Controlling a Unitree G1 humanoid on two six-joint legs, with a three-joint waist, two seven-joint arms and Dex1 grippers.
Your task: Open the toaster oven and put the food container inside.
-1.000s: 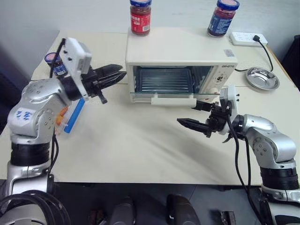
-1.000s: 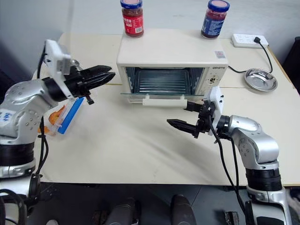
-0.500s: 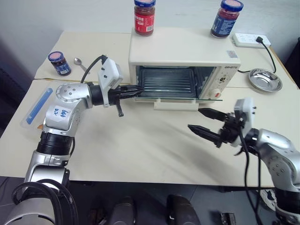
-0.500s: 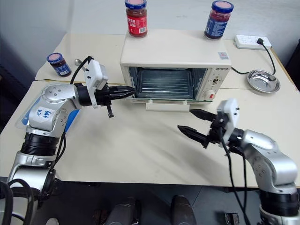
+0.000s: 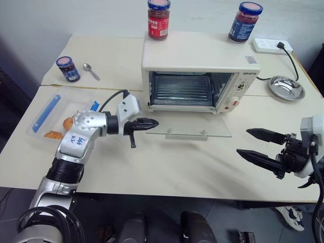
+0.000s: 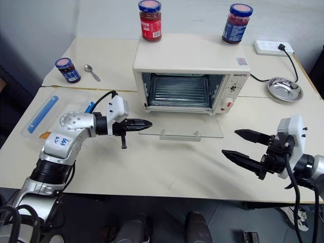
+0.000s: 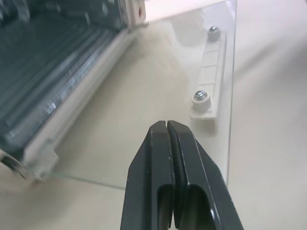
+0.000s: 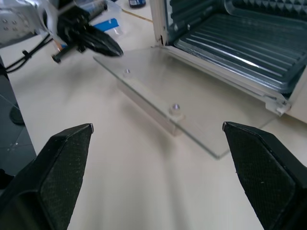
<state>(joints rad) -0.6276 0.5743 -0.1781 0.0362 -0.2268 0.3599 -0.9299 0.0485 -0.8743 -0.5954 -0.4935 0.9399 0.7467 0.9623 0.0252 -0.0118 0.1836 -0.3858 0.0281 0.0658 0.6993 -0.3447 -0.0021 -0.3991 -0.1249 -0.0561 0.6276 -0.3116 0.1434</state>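
The cream-white toaster oven (image 5: 200, 53) stands at the back of the table. Its glass door (image 5: 190, 126) lies folded down flat, baring the wire rack (image 5: 182, 88). My left gripper (image 5: 153, 122) is shut on nothing, its tip over the door's left front corner (image 7: 144, 96); contact with the glass cannot be told. My right gripper (image 5: 243, 141) hangs open and holds nothing, off to the right of the door and nearer the table's front edge. The food container (image 5: 55, 114), clear with blue strips and orange pieces, lies at the table's left, partly behind my left arm.
A red-labelled jar (image 5: 158, 19) and a blue-lidded jar (image 5: 244, 22) stand on the oven's top. Another blue-lidded jar (image 5: 67, 68) and a spoon (image 5: 91, 71) lie at the back left. A round steel dish (image 5: 287, 87) and a power strip (image 5: 268, 45) sit at the back right.
The oven door has swung down from partly open to flat. My left gripper sank along with it to its left corner. My right gripper drew back to the right, still open.
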